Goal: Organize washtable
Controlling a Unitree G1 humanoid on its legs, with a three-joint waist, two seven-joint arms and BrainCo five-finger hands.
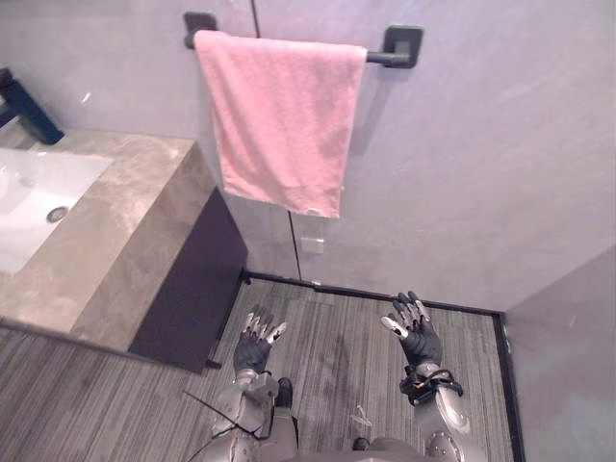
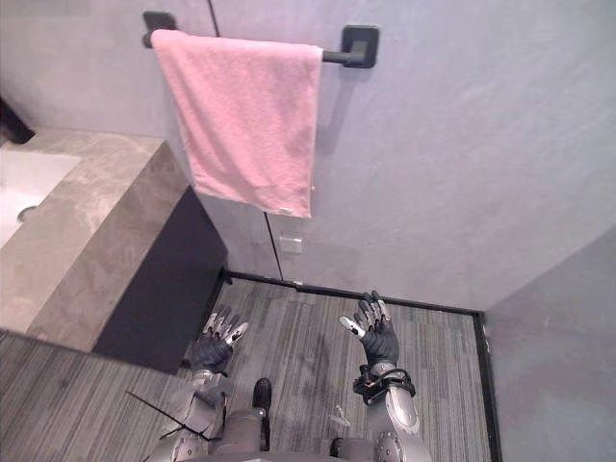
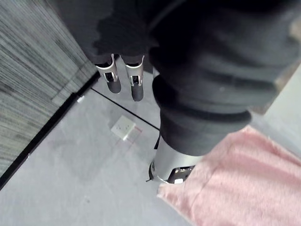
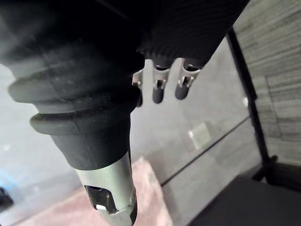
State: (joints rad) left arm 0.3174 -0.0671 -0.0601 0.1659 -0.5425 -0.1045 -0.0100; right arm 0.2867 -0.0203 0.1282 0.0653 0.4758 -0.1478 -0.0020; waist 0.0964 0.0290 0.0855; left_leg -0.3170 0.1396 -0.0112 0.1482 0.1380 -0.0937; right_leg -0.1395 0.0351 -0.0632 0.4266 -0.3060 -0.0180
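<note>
A pink towel (image 1: 281, 120) hangs spread over a black wall rail (image 1: 390, 56) above the floor. To its left stands the washtable (image 1: 125, 226), a brown stone counter with a white sink (image 1: 34, 197) and a black faucet (image 1: 24, 111). My left hand (image 1: 255, 342) and right hand (image 1: 414, 329) are both low over the striped floor, fingers straight and spread, holding nothing. They are well below the towel and apart from it. The left wrist view shows the pink towel (image 3: 244, 183) past my straight fingers (image 3: 123, 77).
A dark cabinet (image 1: 192, 279) sits under the counter. A white wall socket (image 1: 312, 244) is below the towel. A black skirting (image 1: 375, 294) runs along the grey wall, with a second wall close at the right.
</note>
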